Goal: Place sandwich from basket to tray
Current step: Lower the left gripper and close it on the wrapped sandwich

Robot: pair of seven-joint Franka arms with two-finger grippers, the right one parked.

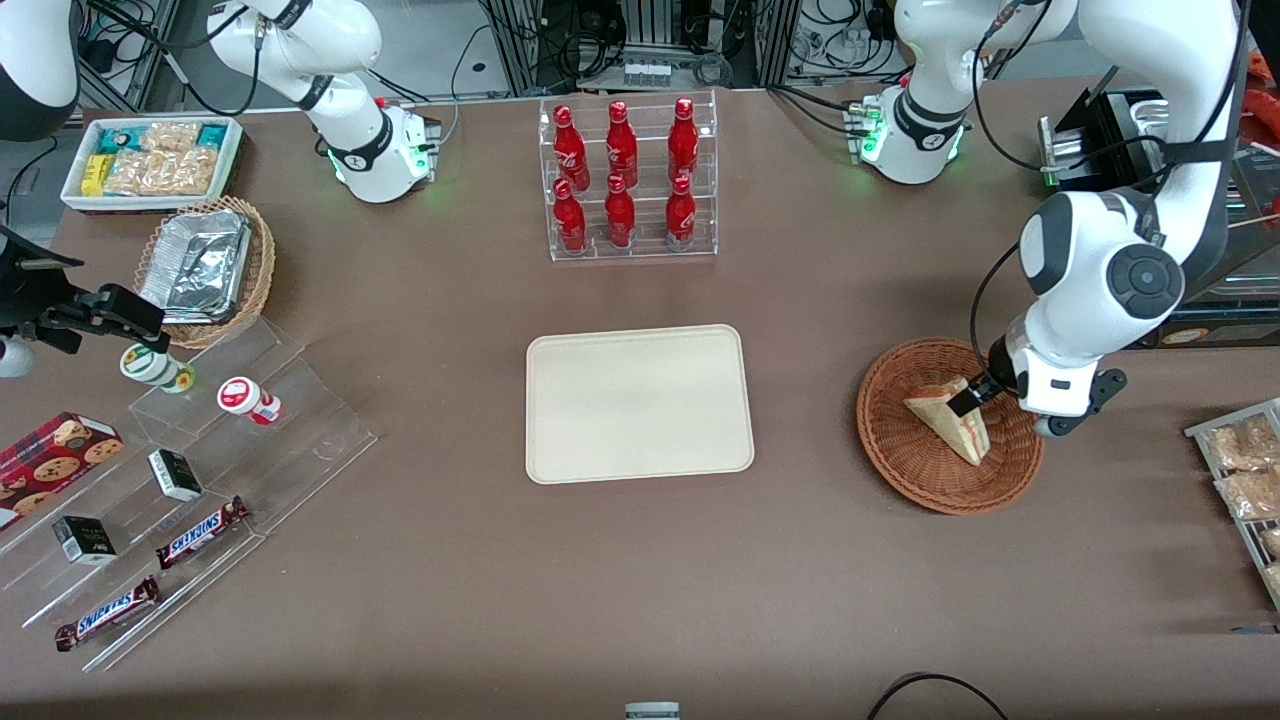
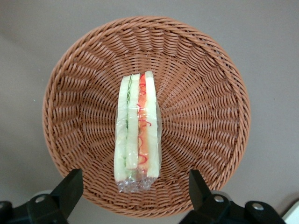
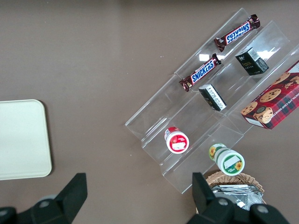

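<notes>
Gripper (image 2: 131,186), jaws released, hovers above the sandwich (image 2: 137,130) lying in the basket (image 2: 205,116); tray (image 1: 638,402) apart.

Left arm bent over, wrist pointing down, toward working arm's end of the table. Gripper (image 2: 132,186) hangs well above the basket (image 1: 905,450), camera looking straight down. Fingers (image 2: 70,189) spread wide apart, one each side of the sandwich (image 2: 138,128), not touching it
</notes>
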